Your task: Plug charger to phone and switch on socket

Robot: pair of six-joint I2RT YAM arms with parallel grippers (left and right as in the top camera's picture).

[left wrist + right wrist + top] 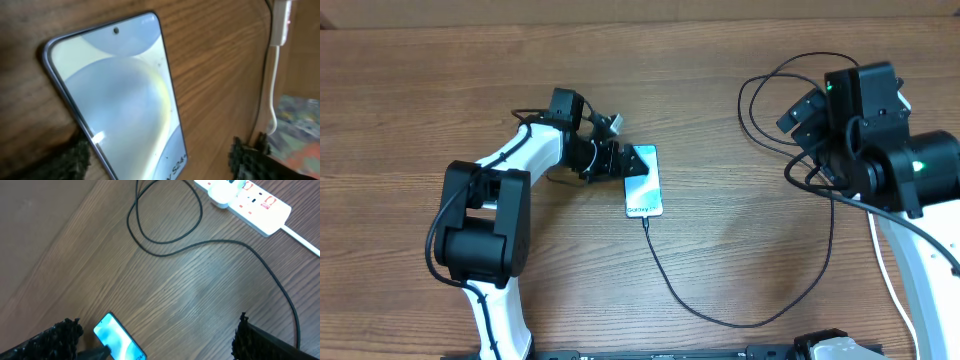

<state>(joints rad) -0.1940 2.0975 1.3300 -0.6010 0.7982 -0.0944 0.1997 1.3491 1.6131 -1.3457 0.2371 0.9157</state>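
Note:
The phone (643, 182) lies flat on the wooden table with its blue-teal screen lit, and it fills the left wrist view (120, 100). My left gripper (620, 160) is open at the phone's far-left corner. One fingertip (70, 160) is by the phone's edge and the other stands well off to the side. The black charger (220, 241) runs in loops across the table, and its small end meets the phone's near short edge (645, 220). The white socket (255, 202) has red-marked switches and a white adapter (220, 192) in it. My right gripper (157, 340) hangs open, high above the table.
The right arm's body (880, 130) covers the socket in the overhead view. The socket's white cord (272, 90) trails toward the table's near edge. The charger makes a wide loop (740, 324) over the near middle of the table.

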